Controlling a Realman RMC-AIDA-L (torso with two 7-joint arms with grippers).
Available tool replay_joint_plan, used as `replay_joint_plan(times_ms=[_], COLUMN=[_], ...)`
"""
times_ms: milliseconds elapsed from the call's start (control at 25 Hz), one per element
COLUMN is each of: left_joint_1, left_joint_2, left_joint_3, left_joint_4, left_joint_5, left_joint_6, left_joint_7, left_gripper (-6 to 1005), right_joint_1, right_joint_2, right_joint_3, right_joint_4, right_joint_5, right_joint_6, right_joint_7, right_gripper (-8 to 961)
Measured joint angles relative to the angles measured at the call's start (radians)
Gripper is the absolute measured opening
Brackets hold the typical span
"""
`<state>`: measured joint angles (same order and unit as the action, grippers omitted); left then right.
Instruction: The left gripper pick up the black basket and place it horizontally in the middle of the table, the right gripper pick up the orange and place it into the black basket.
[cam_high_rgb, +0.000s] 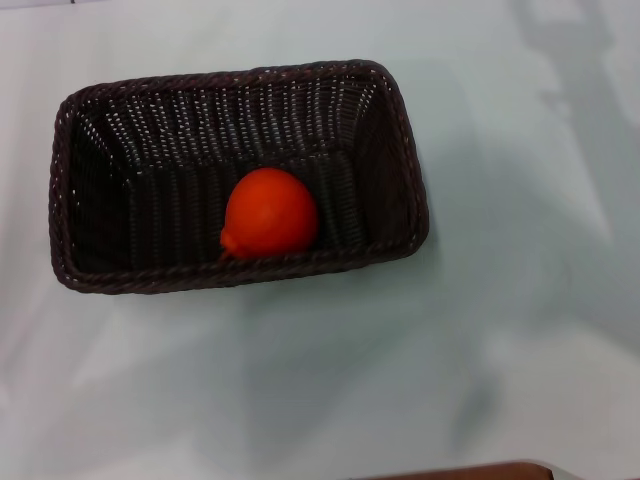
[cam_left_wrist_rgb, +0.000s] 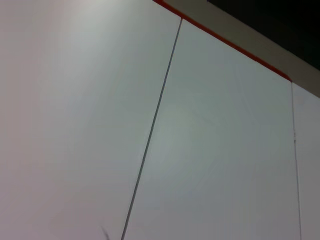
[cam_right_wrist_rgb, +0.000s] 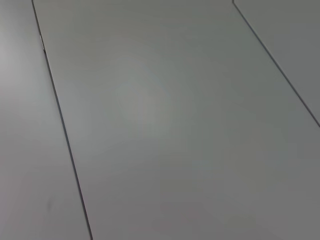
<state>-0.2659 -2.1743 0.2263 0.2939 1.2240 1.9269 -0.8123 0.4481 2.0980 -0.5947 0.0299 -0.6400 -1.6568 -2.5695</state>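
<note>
Basket (cam_high_rgb: 150, 120): lies lengthwise across the worktop (cam_high_rgb: 520, 330), long sides running left to right, open side up, somewhat left of the head view's centre.
Orange (cam_high_rgb: 270, 213): inside the basket, on its floor, touching the near long wall, a little right of the basket's middle.
Left gripper: out of sight in every view; open or closed, cannot tell.
Right gripper: also out of sight; cannot tell its state.
Wrist views: mostly pale flat panels with thin dark seams; a red strip (cam_left_wrist_rgb: 220, 37) edges one panel in the left one.

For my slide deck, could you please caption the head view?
A glossy orange-red fruit lies inside a dark woven wicker basket set lengthwise on the white table; no hand in view.
</note>
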Motion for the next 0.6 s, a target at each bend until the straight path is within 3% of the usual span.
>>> replay_joint_plan(times_ms=[600], left_joint_1=[0.016], left_joint_2=[-0.001], left_joint_3=[-0.035], left_joint_4=[-0.054], left_joint_5=[0.003], left_joint_6=[0.056], left_joint_7=[0.039], left_gripper=[684], right_joint_1=[0.021], right_joint_2=[-0.002], right_joint_3=[0.007], right_joint_4=[-0.079], right_joint_5=[0.005], right_joint_6=[0.083], right_joint_7=[-0.004], right_gripper=[761])
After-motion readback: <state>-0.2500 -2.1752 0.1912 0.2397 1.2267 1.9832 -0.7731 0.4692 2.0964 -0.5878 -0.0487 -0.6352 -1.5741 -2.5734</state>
